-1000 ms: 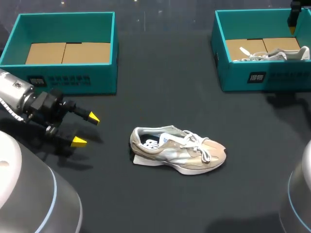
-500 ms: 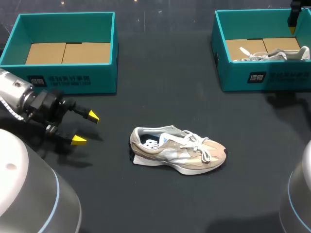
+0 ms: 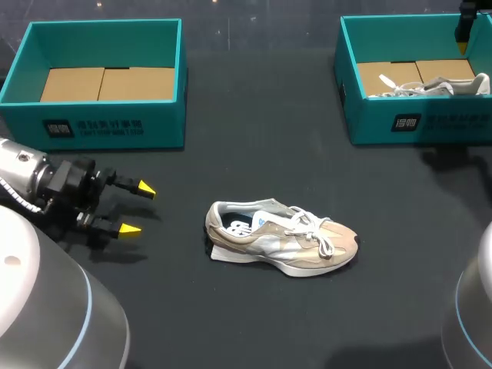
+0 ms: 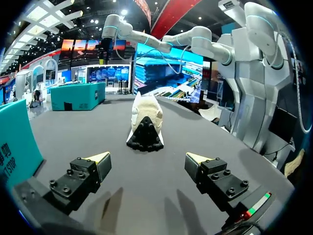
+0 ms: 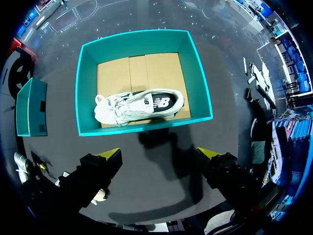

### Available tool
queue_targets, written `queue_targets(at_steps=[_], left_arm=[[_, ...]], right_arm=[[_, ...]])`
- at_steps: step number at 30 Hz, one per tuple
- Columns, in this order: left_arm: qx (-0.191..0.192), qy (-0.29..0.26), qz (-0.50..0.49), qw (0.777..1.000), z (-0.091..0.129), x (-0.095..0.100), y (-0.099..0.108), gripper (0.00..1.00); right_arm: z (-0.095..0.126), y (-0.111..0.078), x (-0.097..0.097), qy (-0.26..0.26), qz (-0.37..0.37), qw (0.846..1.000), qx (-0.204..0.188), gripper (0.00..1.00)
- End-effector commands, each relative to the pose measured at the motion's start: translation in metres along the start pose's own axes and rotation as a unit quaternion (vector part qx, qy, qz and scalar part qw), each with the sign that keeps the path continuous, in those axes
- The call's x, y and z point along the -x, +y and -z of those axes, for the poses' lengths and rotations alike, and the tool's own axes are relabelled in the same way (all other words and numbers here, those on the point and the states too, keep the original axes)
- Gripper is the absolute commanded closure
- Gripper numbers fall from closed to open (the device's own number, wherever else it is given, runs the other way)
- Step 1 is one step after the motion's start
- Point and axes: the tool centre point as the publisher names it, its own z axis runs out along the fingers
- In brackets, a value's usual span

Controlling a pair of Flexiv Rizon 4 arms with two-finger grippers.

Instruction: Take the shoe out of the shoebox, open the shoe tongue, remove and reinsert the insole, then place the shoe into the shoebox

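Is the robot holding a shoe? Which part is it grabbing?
Nothing is held. The left gripper is open, apart from the shoe on the table; the right gripper is open above the shoebox with the other shoe.

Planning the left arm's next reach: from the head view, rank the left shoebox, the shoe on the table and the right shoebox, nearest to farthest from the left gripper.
1. Shoe on the table, off to the right of the left gripper, and left shoebox, just beyond it: too close to call.
2. Right shoebox, far right corner: plainly farthest.
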Motion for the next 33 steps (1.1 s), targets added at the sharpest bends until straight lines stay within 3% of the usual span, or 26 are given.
queue_targets(at_steps=[1,25,33], left_arm=[[0.001,-0.02,-0.004,1.0,-0.005,-0.006,0.0,0.0],[-0.008,-0.039,-0.026,0.999,-0.051,0.001,-0.006,0.0],[-0.008,-0.039,-0.026,0.999,-0.051,0.001,-0.006,0.0]], right_arm=[[0.0,0.0,0.0,-0.001,0.0,1.0,0.0,0.0],[0.0,0.0,0.0,-0.001,0.0,1.0,0.0,0.0],[0.0,0.0,0.0,-0.001,0.0,1.0,0.0,0.0]])
